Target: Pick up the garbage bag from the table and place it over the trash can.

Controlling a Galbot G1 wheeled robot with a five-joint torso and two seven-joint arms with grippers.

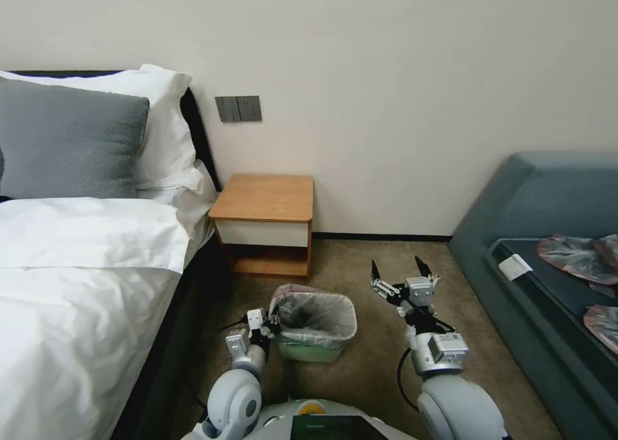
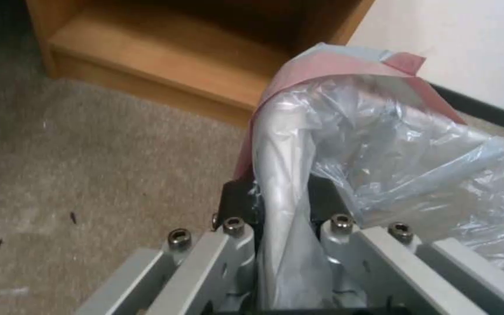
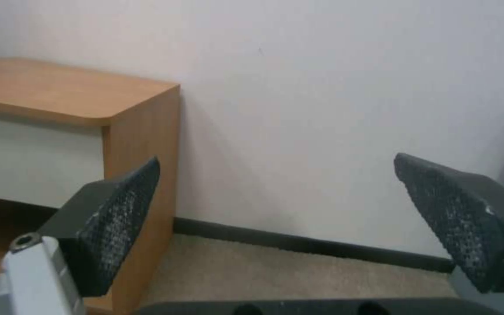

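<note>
Trash can [image 1: 314, 351]: stands on the carpet in front of the table [image 1: 264, 198], nearer the robot, between the bed [image 1: 84, 285] and the right arm.
Garbage bag [image 1: 315, 314]: drawn over the trash can, its pinkish-red rim folded around the can's edge at the far and left sides; grey film sags into the opening.
Left gripper [image 1: 273, 328]: low at the can's near-left corner, fingers [image 2: 237, 203] pinched on the rim with the bag's film [image 2: 380, 148] between them.
Right gripper [image 1: 398, 274]: raised clear to the right of the can, above the carpet, fingers [image 3: 112, 218] spread wide, touching nothing.
Table: against the wall, top bare, low shelf visible behind the bag in the left wrist view.
Sofa [image 1: 547, 221]: at the right, with other grey-pink bags [image 1: 573, 256] lying on its seat.
</note>
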